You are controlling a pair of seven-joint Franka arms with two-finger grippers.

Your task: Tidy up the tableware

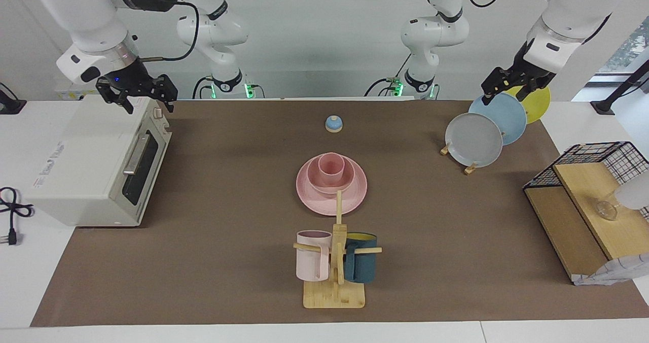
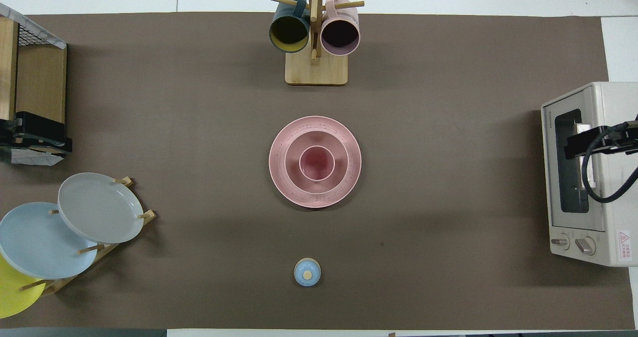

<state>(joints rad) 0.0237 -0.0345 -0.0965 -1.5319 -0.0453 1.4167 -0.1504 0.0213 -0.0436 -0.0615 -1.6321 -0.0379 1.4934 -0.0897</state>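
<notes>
Mid-table, the pink tableware stands nested. The wide plate [image 1: 310, 197] [image 2: 277, 163] holds the deep bowl [image 1: 346, 181] [image 2: 292, 163], and the small cup [image 1: 330, 167] [image 2: 316, 163] stands in the bowl. My left gripper [image 1: 507, 88] [image 2: 37, 140] hangs open and holds nothing, near the plate rack at the left arm's end. My right gripper [image 1: 149, 104] [image 2: 580, 146] waits open and holds nothing, above the toaster oven at the right arm's end. Both are well away from the pink set.
A white toaster oven [image 1: 96, 165] sits at the right arm's end. A wooden rack holds grey [image 1: 474, 140], blue and yellow plates. A mug tree [image 1: 335, 262] with two mugs stands farther out than the pink set. There is also a small blue knobbed piece [image 1: 333, 124] and a wire-and-wood shelf [image 1: 583, 206].
</notes>
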